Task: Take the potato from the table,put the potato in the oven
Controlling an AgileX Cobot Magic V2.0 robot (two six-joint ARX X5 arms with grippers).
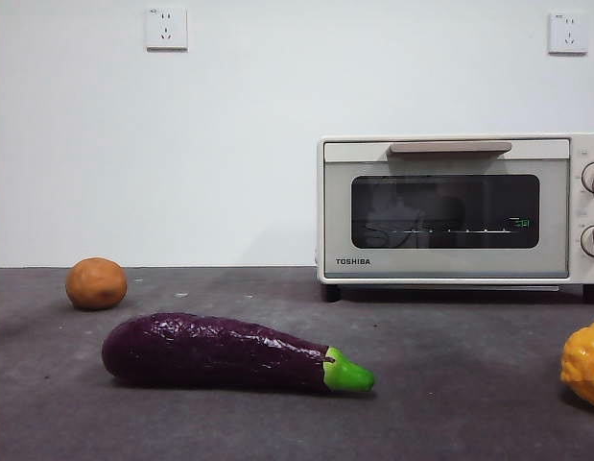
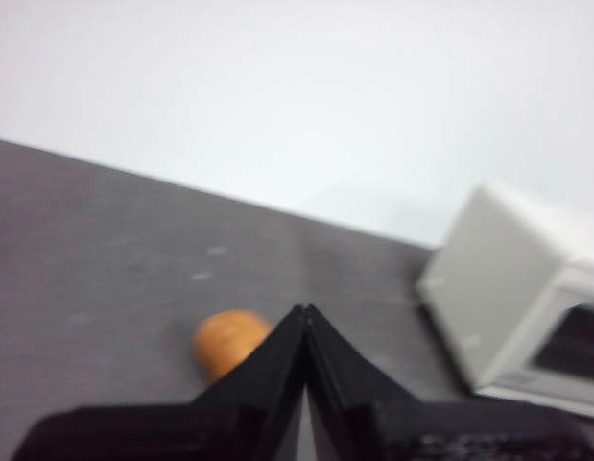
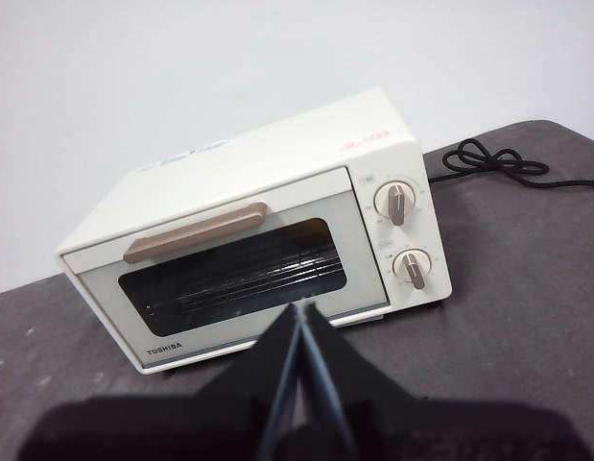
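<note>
Looking across: I see the table (image 1: 277, 423), dark grey and speckled, running back to a white wall.
Oven: the oven (image 1: 460, 209) stands at the tabletop's far edge toward its right side, door shut, beige handle (image 1: 450, 148) along the top of the door, two knobs (image 1: 593, 178) at its right end, its black cord (image 3: 493, 158) trailing on the tabletop behind it.
Eggplant: the purple eggplant (image 1: 220, 351) lies on its side nearer the front edge, left of centre, green tip pointing right, well apart from the oven.
Yellow-orange item: a bumpy lump (image 1: 584, 363) sits at the right edge, partly cut off from my view.
Potato: the potato (image 1: 96, 283) rests on the tabletop near the far edge at the left, behind the eggplant and apart from it.
Left gripper: my left gripper (image 2: 304, 312) hangs above the table with jaws pressed together, empty, the potato just beyond its tips.
Right gripper: my right gripper (image 3: 301, 309) has jaws closed on nothing, facing the oven's door.
</note>
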